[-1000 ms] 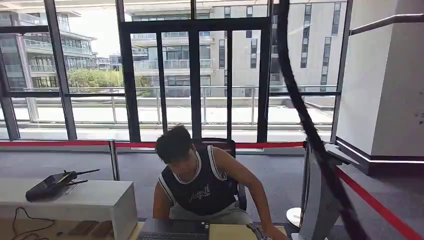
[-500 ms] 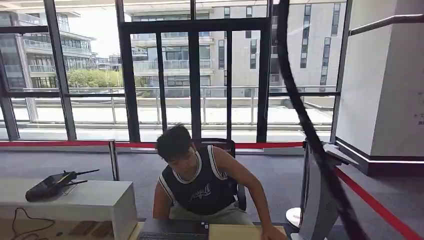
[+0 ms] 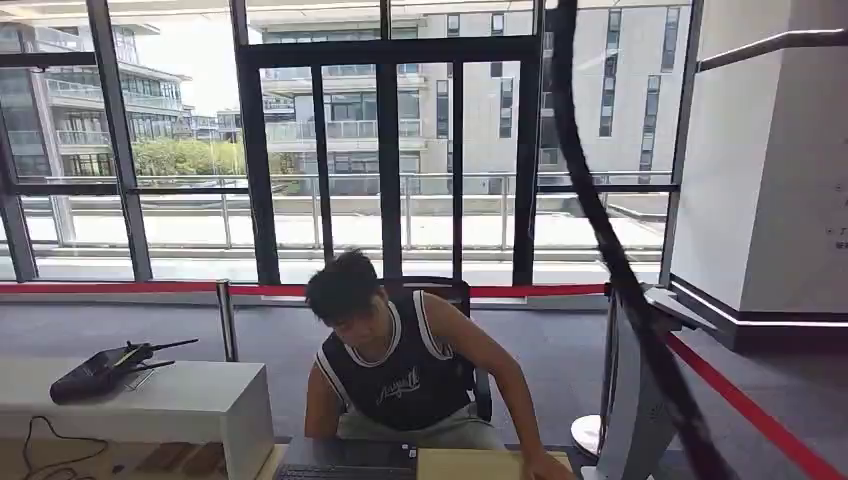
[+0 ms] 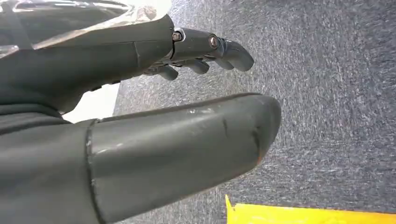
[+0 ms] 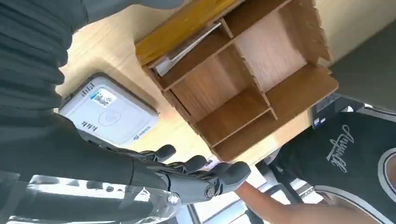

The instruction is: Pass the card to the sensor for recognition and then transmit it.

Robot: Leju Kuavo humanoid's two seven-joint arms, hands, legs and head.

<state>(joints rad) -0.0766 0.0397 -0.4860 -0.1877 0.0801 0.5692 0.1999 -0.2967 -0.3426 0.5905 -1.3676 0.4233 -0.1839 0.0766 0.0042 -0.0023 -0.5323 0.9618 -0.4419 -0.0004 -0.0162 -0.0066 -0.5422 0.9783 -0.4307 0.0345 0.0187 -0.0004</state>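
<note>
right hand point(image 5: 187, 175) over bench point(image 5: 112, 46), fingers apart, holding nothing. left hand point(image 4: 187, 93) spread, empty. white sensor point(image 5: 109, 112) lies flat.

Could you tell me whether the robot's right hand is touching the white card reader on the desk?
Cannot tell. In the right wrist view the right hand overlaps the white card reader's edge, but neither contact nor gap shows.

Person point(image 3: 400, 370): forearm and hand cut off by the lower edge in the head view. Laptop point(image 3: 348, 462): only its top strip shows there. Right hand point(image 5: 196, 175): fingers extended; whether it holds a card cannot be told. Wooden organizer point(image 5: 243, 79): pale item in one slot, unidentifiable
</note>
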